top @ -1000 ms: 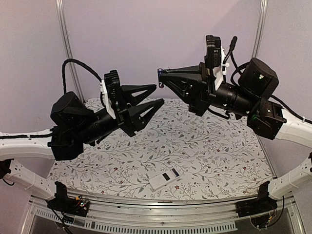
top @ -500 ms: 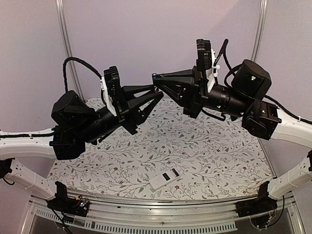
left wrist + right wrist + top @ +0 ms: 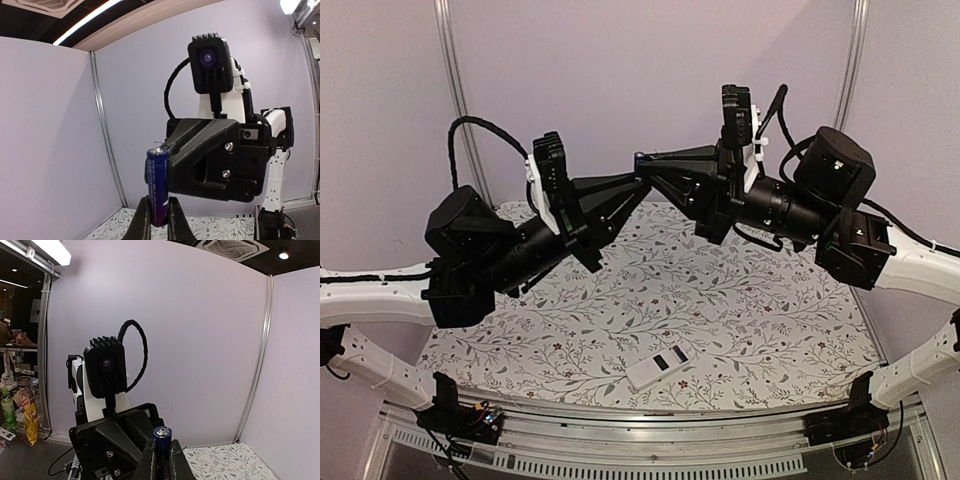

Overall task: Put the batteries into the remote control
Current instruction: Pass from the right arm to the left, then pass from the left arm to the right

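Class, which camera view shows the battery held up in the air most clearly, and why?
The left wrist view. The battery stands upright there, with most of its purple side and its top rim showing. The right wrist view shows mainly its metal end. The top external view shows only a tiny blue speck.

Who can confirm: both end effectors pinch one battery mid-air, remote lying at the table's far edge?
Wrong on the remote: it lies at the near edge of the table, not the far one, as the top external view shows. The rest holds: the left end effector and right end effector both pinch one battery mid-air.
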You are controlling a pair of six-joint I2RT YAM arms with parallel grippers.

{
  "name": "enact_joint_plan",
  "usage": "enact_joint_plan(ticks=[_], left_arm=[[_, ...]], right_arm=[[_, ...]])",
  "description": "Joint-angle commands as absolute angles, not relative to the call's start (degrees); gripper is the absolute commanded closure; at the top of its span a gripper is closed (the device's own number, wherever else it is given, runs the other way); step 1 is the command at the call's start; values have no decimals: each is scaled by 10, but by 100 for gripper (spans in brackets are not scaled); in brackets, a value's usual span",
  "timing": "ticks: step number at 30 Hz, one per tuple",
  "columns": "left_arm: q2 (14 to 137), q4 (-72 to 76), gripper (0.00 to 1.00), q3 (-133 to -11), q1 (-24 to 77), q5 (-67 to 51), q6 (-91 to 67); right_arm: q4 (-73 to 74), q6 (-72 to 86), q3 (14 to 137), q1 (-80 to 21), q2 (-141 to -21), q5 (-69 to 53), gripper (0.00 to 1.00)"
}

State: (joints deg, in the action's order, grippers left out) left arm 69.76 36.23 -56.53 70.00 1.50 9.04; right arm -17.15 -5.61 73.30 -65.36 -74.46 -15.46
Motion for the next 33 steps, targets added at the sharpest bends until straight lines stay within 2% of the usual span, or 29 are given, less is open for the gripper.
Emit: enact_joint_plan(ticks=[1,4,6,11,14,19,33], left_arm=[[691,370,100,-562,707,29,103],[685,348,100,-554,707,67,139],[681,313,100,-554,707,128,187],[701,247,100,-558,709,322,336],[731,253,100,-549,718,400,437],[766,328,100,-526,729,454,567],[771,304,100,-510,748,421,569]], right_arm=[[-144,-49,722,-657,-743,-136,100],[-111,-42,730,-657,-734,-105,74],[-71,-36,741,-657,-723,-61,61],[94,-6,797,-654,-712,59,35],[190,49,848,-642,-735,84,26],[283,122,907,-600,-792,22,24],[325,157,951,-569,-875,-105,47]])
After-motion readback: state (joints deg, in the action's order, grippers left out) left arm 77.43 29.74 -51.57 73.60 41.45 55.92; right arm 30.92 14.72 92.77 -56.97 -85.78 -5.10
